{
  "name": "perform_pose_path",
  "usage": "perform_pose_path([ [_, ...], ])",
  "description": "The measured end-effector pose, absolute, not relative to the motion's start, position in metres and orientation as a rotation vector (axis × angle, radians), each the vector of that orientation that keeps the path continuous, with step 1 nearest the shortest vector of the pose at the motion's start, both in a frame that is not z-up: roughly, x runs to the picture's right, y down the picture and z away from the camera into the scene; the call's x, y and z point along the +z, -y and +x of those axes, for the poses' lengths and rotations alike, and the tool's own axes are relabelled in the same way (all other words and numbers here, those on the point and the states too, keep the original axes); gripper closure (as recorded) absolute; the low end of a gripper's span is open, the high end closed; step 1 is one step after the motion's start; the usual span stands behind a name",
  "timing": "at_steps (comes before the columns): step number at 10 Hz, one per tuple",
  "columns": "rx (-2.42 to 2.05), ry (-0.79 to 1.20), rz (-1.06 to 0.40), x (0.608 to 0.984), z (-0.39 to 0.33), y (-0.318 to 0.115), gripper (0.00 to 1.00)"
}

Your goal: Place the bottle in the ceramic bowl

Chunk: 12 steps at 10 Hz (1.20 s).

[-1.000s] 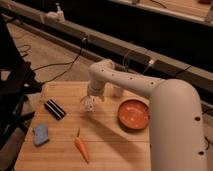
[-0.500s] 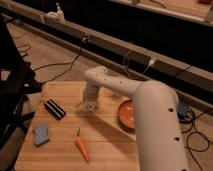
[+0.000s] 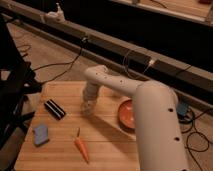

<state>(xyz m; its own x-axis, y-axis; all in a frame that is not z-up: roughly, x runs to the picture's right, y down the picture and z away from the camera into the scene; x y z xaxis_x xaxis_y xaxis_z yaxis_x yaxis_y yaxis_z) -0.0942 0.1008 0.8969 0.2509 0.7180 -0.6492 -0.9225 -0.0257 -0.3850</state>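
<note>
My gripper (image 3: 88, 106) hangs from the white arm over the middle of the wooden table (image 3: 105, 137), close to its surface. A pale shape at its tip blends with it, so I cannot make out the bottle as a separate thing. The ceramic bowl (image 3: 125, 114), orange-red, sits on the table to the right of the gripper. Its right part is hidden behind my arm's thick white forearm (image 3: 157, 130).
A black ribbed block (image 3: 54, 109) lies left of the gripper. A blue-grey sponge (image 3: 41, 134) lies at the front left, and a carrot (image 3: 81, 148) in front of the gripper. Cables cross the floor behind the table. A dark frame stands at the left edge.
The thick forearm has swung left, hiding more of the bowl. The gripper has sunk slightly and stays over the table's middle.
</note>
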Motion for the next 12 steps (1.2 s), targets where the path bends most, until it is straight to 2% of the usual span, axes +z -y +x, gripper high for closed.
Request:
perform_pose_path([
  [1,1.341,-0.271,-0.882,0.883,-0.085,-0.091,0.92],
  [2,1.343,-0.257,-0.881,0.87,-0.077,-0.084,0.98],
  [6,1.38,-0.23,-0.851,0.814,-0.016,-0.065,1.0],
  [8,1.408,-0.259,-0.842,0.792,0.026,-0.072,1.0],
  [12,1.509,-0.446,-0.816,0.754,0.122,-0.101,1.0],
])
